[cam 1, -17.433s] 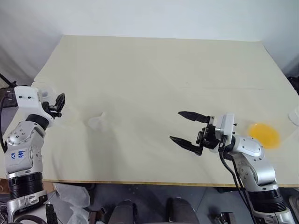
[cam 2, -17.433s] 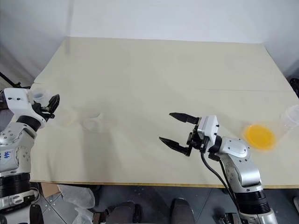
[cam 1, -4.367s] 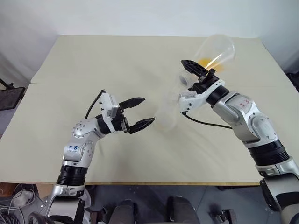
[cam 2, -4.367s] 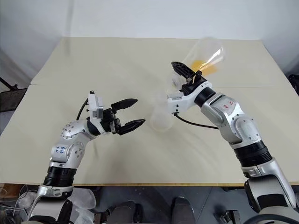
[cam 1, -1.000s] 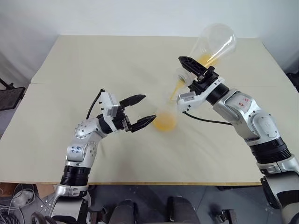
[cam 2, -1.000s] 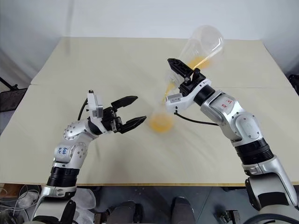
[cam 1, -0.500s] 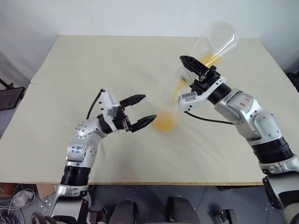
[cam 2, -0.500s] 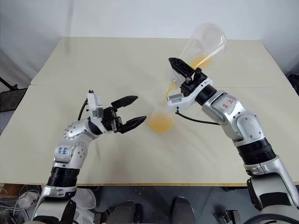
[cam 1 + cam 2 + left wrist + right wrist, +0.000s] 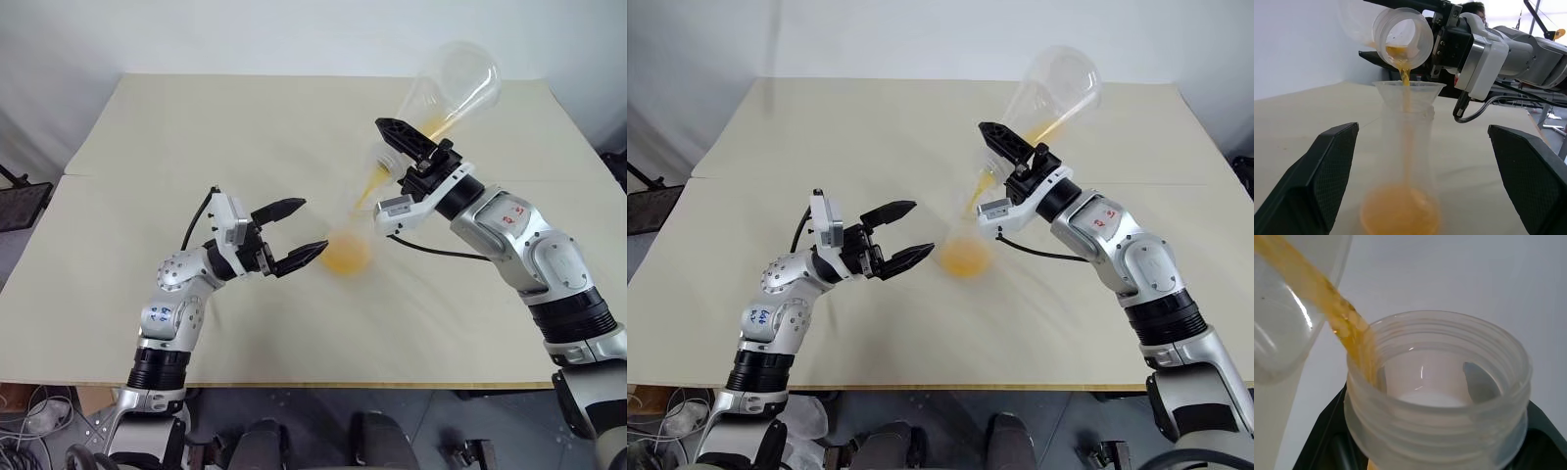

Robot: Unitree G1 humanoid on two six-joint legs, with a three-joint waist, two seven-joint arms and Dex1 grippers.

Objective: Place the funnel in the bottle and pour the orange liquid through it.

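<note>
The tabletop [image 9: 196,127] is a smooth, matte, cream-coloured sheet. Toward its middle, somewhat nearer the front edge than the back, stands the bottle [image 9: 1403,161], a small clear conical flask with a wide base and a narrow cylindrical neck. In that neck sits the funnel [image 9: 1409,90], colourless see-through plastic with a round flared mouth tapering downward.

The right tool [image 9: 411,162] is clamped on the neck of a larger clear conical flask [image 9: 453,86], which is tipped steeply so that its wide base points up toward the back right corner and its ribbed, threaded mouth [image 9: 1440,391] hangs just above the funnel. The orange liquid [image 9: 1399,215], translucent and juice-like, runs as a thin stream from that mouth into the funnel, down through the bottle's neck, and pools in the bottle's base; a thin streak of it lies along the lower wall of the tipped flask.

The left tool [image 9: 294,235] has its two black, finely textured fingers [image 9: 1327,166] spread wide. They stand to either side of the bottle without touching it, on the side toward the tabletop's left edge.
</note>
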